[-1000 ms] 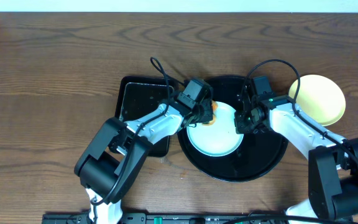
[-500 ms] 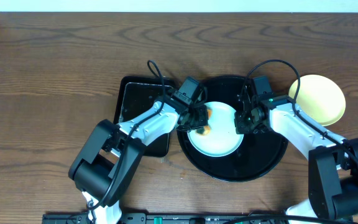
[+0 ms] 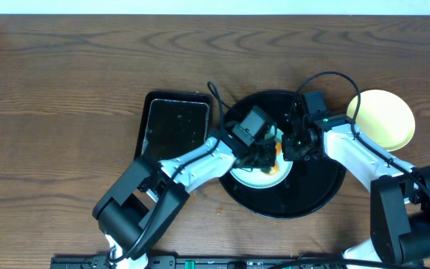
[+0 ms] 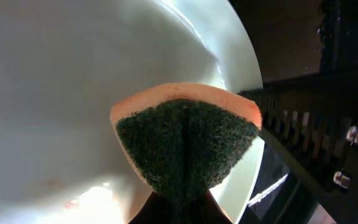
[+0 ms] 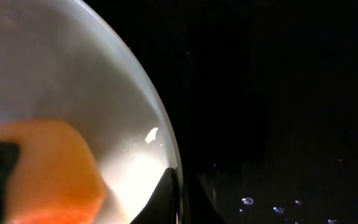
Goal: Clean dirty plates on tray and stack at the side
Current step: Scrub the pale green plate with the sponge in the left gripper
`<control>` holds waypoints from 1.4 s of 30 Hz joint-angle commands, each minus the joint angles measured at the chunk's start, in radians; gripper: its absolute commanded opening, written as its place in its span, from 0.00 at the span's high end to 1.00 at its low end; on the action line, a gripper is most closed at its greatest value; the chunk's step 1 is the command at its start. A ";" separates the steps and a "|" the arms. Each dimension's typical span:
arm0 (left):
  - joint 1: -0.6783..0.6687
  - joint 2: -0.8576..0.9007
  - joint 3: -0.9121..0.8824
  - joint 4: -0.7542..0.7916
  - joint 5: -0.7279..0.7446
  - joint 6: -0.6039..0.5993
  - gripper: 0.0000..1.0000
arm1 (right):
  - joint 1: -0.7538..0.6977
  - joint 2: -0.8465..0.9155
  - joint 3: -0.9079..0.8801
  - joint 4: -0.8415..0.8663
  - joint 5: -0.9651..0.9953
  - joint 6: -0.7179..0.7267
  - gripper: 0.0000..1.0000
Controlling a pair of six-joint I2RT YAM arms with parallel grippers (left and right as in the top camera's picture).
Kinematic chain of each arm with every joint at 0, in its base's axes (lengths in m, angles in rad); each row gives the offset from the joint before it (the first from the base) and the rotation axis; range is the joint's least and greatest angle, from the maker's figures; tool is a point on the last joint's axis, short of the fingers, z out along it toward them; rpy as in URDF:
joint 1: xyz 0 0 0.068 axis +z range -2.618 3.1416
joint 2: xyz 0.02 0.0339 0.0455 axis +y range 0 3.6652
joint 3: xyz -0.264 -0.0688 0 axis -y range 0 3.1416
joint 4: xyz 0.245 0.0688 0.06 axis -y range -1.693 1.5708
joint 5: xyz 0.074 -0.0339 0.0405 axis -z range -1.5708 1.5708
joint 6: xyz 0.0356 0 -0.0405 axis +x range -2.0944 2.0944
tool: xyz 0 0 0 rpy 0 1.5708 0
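Note:
A pale mint-blue plate (image 3: 251,178) lies in the round black tray (image 3: 321,187). My left gripper (image 3: 269,160) is over the plate's right half, shut on an orange sponge (image 3: 275,167). The left wrist view shows the sponge's green scouring face (image 4: 185,144) turned up to the gripper. My right gripper (image 3: 289,146) is shut on the plate's right rim; the right wrist view shows its fingertips (image 5: 166,196) pinching the rim (image 5: 160,118), with the sponge (image 5: 48,171) close by. A pale yellow plate (image 3: 385,119) sits on the table right of the tray. No second mint-blue plate shows.
A rectangular black tray (image 3: 174,131) lies left of the round tray, wet and without the sponge. Water drops (image 5: 247,201) dot the round tray's floor. The two grippers are very close together over the plate's right edge.
My left gripper has swept the sponge from the plate's upper left edge across to its right side, close to the right gripper. The right arm and the plate have not moved.

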 commanded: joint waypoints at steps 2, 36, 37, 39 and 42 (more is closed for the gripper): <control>-0.011 -0.023 -0.006 0.035 -0.055 -0.074 0.93 | 0.016 -0.012 0.005 -0.016 0.022 0.003 0.99; 0.036 0.071 -0.008 -0.039 -0.216 -0.049 0.93 | 0.016 -0.012 0.005 -0.022 0.022 0.003 0.99; 0.055 0.068 -0.008 -0.042 -0.216 -0.028 0.93 | 0.016 -0.012 0.005 -0.023 0.022 0.003 0.99; 0.088 0.062 -0.008 -0.048 -0.215 -0.010 0.93 | 0.016 -0.012 0.005 -0.024 0.022 0.003 0.99; 0.138 0.052 -0.008 -0.056 -0.215 0.020 0.93 | 0.016 -0.012 0.005 -0.023 0.022 0.003 0.99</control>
